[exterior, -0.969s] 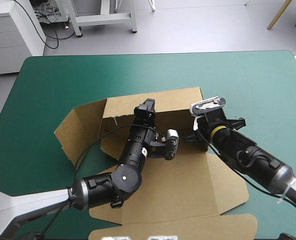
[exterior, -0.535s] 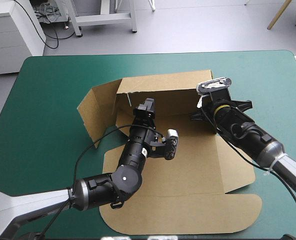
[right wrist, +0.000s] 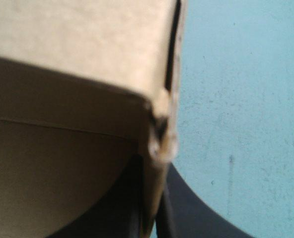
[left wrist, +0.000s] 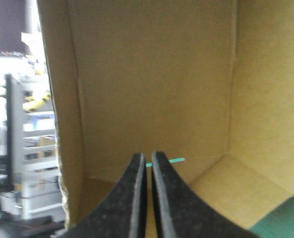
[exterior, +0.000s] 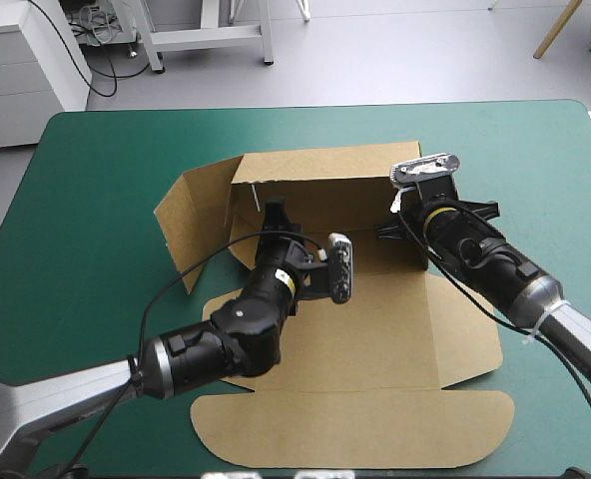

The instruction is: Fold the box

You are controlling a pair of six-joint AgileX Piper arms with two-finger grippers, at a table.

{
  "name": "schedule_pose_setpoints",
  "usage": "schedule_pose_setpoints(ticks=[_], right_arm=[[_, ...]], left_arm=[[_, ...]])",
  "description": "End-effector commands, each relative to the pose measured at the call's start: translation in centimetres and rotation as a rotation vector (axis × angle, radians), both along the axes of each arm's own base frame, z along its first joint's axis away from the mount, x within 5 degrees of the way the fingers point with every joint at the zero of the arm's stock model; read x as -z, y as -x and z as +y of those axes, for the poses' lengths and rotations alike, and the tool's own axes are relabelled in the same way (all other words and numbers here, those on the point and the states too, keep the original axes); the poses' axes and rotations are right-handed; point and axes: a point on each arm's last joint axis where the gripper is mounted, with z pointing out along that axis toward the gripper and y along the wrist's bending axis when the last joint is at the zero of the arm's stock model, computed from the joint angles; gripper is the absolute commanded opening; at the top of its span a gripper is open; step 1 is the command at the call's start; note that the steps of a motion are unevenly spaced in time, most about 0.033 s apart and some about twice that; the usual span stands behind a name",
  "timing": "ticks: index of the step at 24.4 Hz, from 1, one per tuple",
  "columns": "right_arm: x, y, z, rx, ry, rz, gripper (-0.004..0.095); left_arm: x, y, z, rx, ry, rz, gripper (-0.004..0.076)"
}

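Observation:
The brown box (exterior: 375,329) lies in the middle of the table, its back wall (exterior: 320,175) raised and its left flap (exterior: 191,215) standing out at an angle. The lid (exterior: 355,429) lies flat toward the near edge. My left gripper (exterior: 274,212) is inside the box near the rear left corner. In the left wrist view its black fingers (left wrist: 148,159) meet, shut, with nothing between them, pointing at the back wall (left wrist: 152,74). My right gripper (exterior: 403,235) is shut on the right wall's upper edge (right wrist: 159,144), the board running between its fingers (right wrist: 186,208).
The teal-green cover (exterior: 96,180) is bare to the left, right and beyond the box. A narrow slit (left wrist: 174,160) partway up the back wall shows the cover through it.
The right gripper carried the box farther from the near edge, and the back wall now stands more upright. The left gripper shut its fingers and turned toward the rear left corner.

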Motion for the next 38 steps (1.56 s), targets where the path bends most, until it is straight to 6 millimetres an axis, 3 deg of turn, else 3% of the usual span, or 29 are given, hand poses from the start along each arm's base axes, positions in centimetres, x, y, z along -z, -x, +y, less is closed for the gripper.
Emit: schedule_pose_setpoints(ticks=[1,3,5,6,7,8,9,12,15,19,23,29,38], right_arm=[[-2.4,0.1,-0.1,-0.034,-0.023,-0.096,-0.0014],[-2.4,0.1,-0.1,-0.034,-0.023,-0.096,-0.0014],[-2.4,0.1,-0.1,-0.034,-0.023,-0.096,-0.0014],[-2.3,0.1,-0.1,-0.033,-0.022,-0.094,-0.0014],[-2.3,0.1,-0.1,-0.032,-0.024,-0.093,-0.0014],[-2.3,0.1,-0.1,-0.03,-0.032,-0.087,-0.0014],[-2.3,0.1,0.0,-0.034,-0.032,-0.083,-0.0014],[-2.2,0.2,0.1,-0.047,-0.034,-0.071,-0.0014],[-2.1,0.3,0.1,-0.046,-0.049,-0.061,-0.0014],[-2.1,0.3,0.2,-0.043,-0.069,-0.052,-0.0014],[-2.0,0.4,0.3,-0.044,-0.088,-0.039,-0.0014],[-2.1,0.5,0.5,-0.053,-0.112,-0.017,-0.0014],[-6.2,0.0,-0.6,-0.034,-0.181,0.09,-0.0014]], left_arm=[[-4.6,-1.1,1.5,-0.062,0.152,0.127,0.0013],[-6.6,-2.5,2.9,-0.133,0.245,0.201,0.0013],[-9.7,-4.7,5.7,-0.263,0.421,0.269,0.0013],[-11.5,-6.1,8.3,-0.366,0.548,0.32,0.0013],[-11.9,-6.7,9.5,-0.409,0.59,0.331,0.0013],[-13.1,-8.1,12.9,-0.509,0.725,0.371,0.0013],[-13.4,-8.5,14.2,-0.541,0.775,0.382,0.0013],[-13.6,-10.2,21.8,-0.716,1.031,0.448,0.0013],[-12.9,-10.2,28.4,-0.87,1.213,0.462,0.0013],[-8.7,-9.6,34.4,-1.048,1.46,0.532,0.0013],[-4.9,-9.2,36.4,-1.152,1.592,0.561,0.0004],[-1.2,-8.9,37.0,-1.235,1.704,0.585,-0.0008],[-0.6,-8.9,37.1,-1.25,1.713,0.578,-0.0008]])
